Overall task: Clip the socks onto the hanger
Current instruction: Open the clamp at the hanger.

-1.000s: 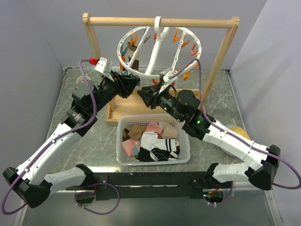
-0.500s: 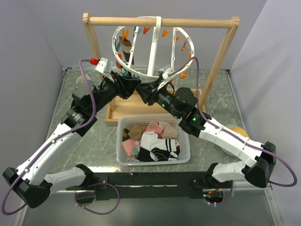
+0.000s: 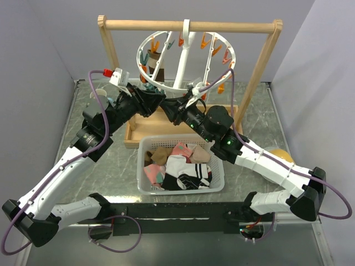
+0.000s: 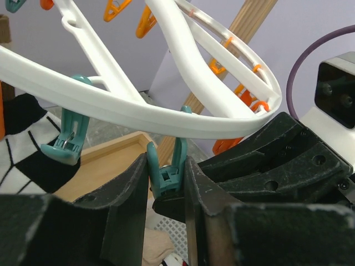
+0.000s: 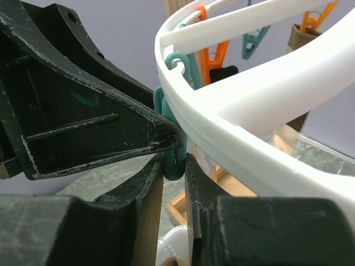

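Note:
The white ring hanger (image 3: pixel 173 88) hangs from the wooden bar, with orange and teal pegs round it. A brown sock (image 3: pixel 156 57) hangs clipped at its far left, and a black-and-white sock (image 4: pixel 22 147) hangs from another peg. My left gripper (image 3: pixel 160 100) is shut on the handles of a teal peg (image 4: pixel 165 169) under the ring's near rim (image 4: pixel 138 113). My right gripper (image 3: pixel 168 109) meets it from the right, and its fingers close on the same peg's lower end (image 5: pixel 172 163). A dark shape sits under the peg; I cannot tell if it is fabric. Other socks (image 3: pixel 183 166) lie in the basket.
The white mesh basket (image 3: pixel 139 172) stands in front of the arms. A shallow wooden tray (image 3: pixel 136 133) lies under the tall wooden frame (image 3: pixel 188 25). A yellow object (image 3: pixel 280 155) lies right, behind my right arm. Grey walls close in both sides.
The right gripper closed beside the left gripper at the peg. The hanger ring tipped up steeply, then swung back to a flatter tilt.

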Available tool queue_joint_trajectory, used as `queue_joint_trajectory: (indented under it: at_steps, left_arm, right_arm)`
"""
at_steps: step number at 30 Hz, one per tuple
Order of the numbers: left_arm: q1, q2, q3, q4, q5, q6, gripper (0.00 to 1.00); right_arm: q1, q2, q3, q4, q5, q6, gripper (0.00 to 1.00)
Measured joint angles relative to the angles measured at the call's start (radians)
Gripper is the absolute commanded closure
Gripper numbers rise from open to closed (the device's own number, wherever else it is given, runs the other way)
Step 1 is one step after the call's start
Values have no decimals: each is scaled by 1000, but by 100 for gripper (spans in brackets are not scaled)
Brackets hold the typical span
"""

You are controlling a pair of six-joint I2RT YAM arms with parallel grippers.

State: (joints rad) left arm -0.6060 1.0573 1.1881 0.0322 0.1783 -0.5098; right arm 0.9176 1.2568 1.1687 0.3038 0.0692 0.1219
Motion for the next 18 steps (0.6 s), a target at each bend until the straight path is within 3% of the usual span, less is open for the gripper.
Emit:
queue_joint_trajectory:
  at_steps: [2, 3, 4, 9, 18]
  left_arm:
    - [0, -5, -7, 6, 2, -7, 64]
    - [0, -7, -11, 8, 4, -10, 46]
    - [0, -9, -14, 11, 5, -14, 38]
    - [6, -16, -24, -3, 3, -38, 31]
    - [7, -16, -21, -14, 3, -93, 33]
  right_arm:
    - [7, -6, -7, 4, 9, -5, 100]
    - [11, -11, -13, 7, 15, -8, 100]
    - [14, -15, -16, 8, 20, -9, 100]
    - [27, -22, -18, 13, 71, -35, 100]
    - [81, -14, -17, 29, 183, -111, 100]
